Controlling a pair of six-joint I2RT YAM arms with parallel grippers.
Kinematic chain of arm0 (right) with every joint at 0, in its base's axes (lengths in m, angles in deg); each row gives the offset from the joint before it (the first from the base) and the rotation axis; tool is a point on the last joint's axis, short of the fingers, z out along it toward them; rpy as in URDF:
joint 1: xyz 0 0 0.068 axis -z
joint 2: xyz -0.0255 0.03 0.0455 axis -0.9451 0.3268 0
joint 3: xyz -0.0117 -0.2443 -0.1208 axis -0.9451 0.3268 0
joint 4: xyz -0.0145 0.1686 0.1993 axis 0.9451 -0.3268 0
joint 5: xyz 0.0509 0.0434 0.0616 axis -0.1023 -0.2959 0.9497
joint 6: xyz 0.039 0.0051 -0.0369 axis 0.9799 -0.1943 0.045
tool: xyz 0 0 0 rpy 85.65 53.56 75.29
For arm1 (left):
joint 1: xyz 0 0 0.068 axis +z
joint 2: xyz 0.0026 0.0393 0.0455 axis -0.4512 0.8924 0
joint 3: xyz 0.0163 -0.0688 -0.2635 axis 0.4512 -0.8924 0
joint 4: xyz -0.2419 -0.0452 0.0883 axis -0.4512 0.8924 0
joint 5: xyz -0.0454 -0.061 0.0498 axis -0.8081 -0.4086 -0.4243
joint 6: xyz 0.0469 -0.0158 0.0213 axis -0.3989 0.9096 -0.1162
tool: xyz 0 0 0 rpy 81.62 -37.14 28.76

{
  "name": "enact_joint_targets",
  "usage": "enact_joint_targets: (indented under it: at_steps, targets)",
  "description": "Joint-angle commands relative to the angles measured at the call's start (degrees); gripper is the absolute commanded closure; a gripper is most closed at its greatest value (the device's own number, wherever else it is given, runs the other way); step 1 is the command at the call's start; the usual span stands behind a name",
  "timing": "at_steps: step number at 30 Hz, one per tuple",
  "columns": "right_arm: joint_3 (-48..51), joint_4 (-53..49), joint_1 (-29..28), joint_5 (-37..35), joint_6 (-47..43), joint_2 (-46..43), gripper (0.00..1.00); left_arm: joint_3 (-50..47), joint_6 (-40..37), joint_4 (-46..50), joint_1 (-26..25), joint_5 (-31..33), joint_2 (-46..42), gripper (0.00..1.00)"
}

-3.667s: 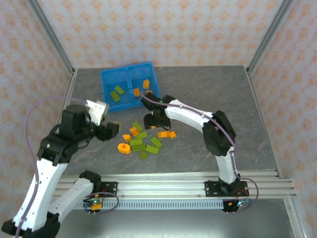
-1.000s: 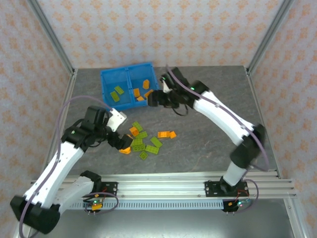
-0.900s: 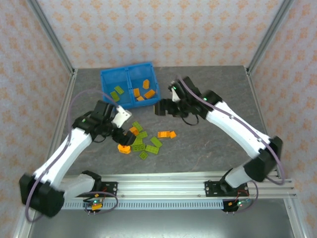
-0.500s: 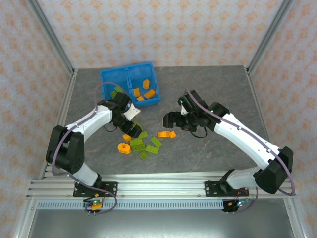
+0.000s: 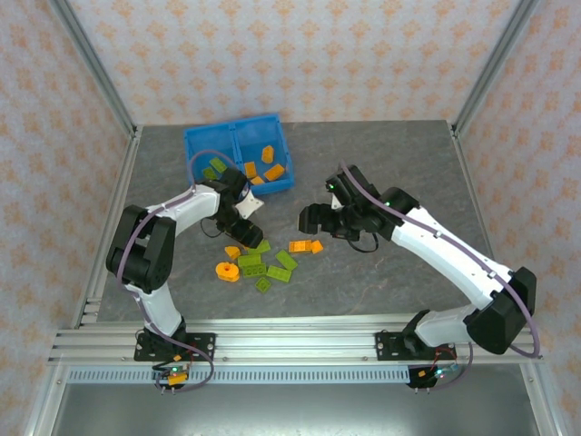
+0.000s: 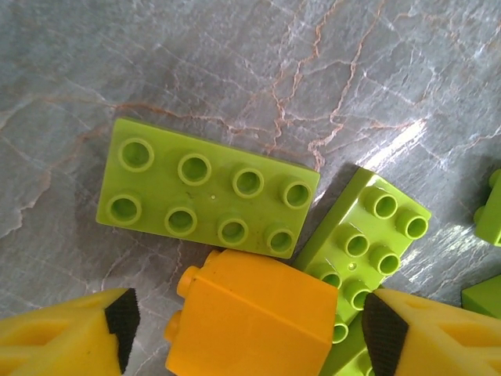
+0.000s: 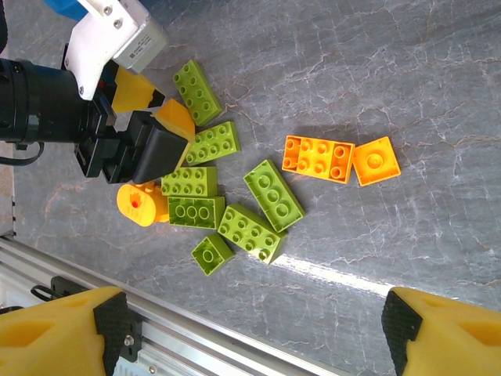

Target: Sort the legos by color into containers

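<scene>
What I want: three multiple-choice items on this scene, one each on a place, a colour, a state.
1. The blue bin stands: A) at the table's far left B) at its near right C) between the arm bases.
2. The brick that the left gripper straddles is: A) green B) orange C) blue.
3. The right gripper is: A) shut on a brick B) shut, empty C) open.
Answers: A, top view puts it far left; B, wrist view shows orange; C, its fingers sit wide apart.
</scene>
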Motion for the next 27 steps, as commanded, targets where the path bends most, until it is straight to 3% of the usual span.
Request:
enact_joint_targets:
  at_steps: [1,6,10,23,27]
  targets:
    - [-2.41,0.06,-0.48,-1.09,0.06,1.57,0.15,0.98,-1.74,3.2,-0.26,-0.84,0.53,0.3]
    - [-3.25,-0.39,-0.6,-1.46,-0.42,2.47,0.14,0.66,-1.91,4.02,-0.19,-0.75,1.23,0.38]
    - [-3.97,-0.57,-0.68,-1.75,-0.57,2.74,0.15,0.31,-0.98,3.19,-0.26,-0.86,0.26,0.57]
    - [-5.66,-0.31,-1.39,-3.38,0.08,2.23,0.15,8.58,5.73,2.59,-0.37,-3.17,-14.4,0.57]
    - [-5.71,1.05,-1.4,-5.2,0.52,1.87,0.14,12.15,12.21,-7.49,-0.67,3.21,-15.65,0.56]
